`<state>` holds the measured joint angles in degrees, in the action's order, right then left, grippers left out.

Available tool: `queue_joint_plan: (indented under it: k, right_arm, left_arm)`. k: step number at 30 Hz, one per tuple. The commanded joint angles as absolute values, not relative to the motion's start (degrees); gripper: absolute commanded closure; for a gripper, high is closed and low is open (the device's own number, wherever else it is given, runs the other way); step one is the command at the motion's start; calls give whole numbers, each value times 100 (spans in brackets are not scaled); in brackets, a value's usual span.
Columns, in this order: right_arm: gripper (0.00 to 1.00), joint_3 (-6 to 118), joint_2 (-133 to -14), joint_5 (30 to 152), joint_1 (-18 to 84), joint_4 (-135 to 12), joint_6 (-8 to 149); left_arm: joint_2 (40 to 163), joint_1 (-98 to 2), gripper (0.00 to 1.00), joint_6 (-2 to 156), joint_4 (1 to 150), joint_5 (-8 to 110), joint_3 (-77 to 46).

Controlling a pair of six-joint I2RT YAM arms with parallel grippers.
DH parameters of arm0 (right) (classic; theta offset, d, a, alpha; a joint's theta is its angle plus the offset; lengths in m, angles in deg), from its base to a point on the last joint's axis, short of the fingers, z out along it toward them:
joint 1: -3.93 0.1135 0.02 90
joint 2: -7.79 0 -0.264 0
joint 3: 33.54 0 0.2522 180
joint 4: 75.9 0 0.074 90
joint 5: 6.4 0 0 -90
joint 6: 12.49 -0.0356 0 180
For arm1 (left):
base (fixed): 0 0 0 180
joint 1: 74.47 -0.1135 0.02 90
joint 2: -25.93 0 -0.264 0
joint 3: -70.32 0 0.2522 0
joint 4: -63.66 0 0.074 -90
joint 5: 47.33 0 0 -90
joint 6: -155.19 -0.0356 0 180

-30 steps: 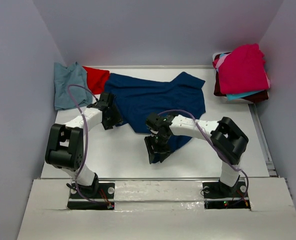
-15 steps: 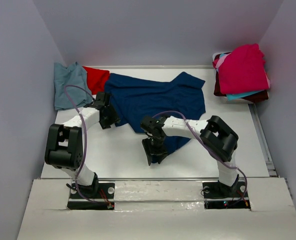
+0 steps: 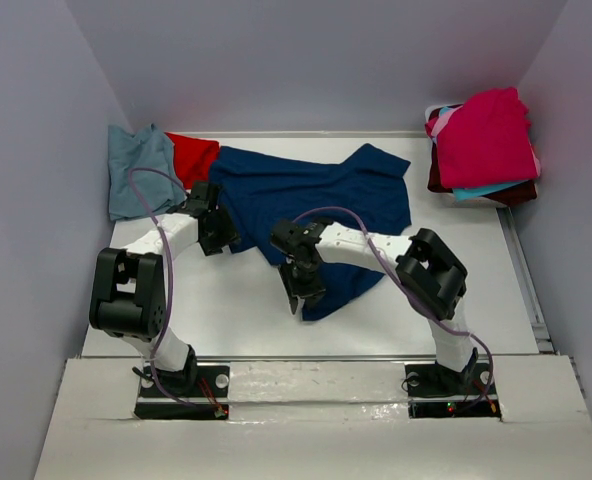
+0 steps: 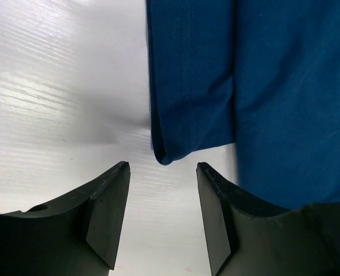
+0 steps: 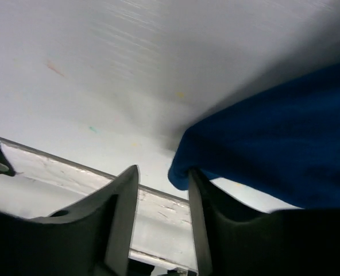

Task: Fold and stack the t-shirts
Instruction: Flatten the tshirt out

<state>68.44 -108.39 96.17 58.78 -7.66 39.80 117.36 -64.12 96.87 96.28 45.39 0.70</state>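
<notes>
- Here, the right gripper [image 5: 163, 171] holds its jaws a narrow gap apart. A rounded edge of the navy t-shirt [image 5: 273, 144] sits at one fingertip and is not clearly between both.
- The left gripper [image 4: 162, 167] is spread, with the same shirt's hemmed corner just beyond its tips, untouched.
- In the top view the navy shirt sprawls crumpled across the middle of the table [image 3: 226, 310]. A blue-grey tee [image 3: 136, 170] and a red tee [image 3: 191, 157] lie upper left, and a loose pile of clothes in a bin sits upper right.
- Risk: a pinch from here may catch only the cloth's lip, so it slips on lifting. Uneven grips would drag the shirt askew.
</notes>
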Motion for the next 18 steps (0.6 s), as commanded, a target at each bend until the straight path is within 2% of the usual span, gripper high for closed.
queue_joint_plan:
  k: [1, 10, 13, 18]
  right_arm:
    - [70, 6864, -10893, 9327, 5930, -430, 4033]
    - [87, 6644, -10788, 9353, 5930, -395, 3998]
    - [90, 6644, -10726, 9335, 5930, -360, 3989]
    - [90, 6644, -10665, 9326, 5930, -325, 3954]
  left_arm:
    - [11689, -6507, 39, 9552, 9623, 4566, -145]
    - [11777, -6568, 39, 9499, 9597, 4601, -154]
    - [11891, -6568, 39, 9472, 9535, 4680, -171]
    - [12207, -6568, 40, 9393, 9386, 4891, -198]
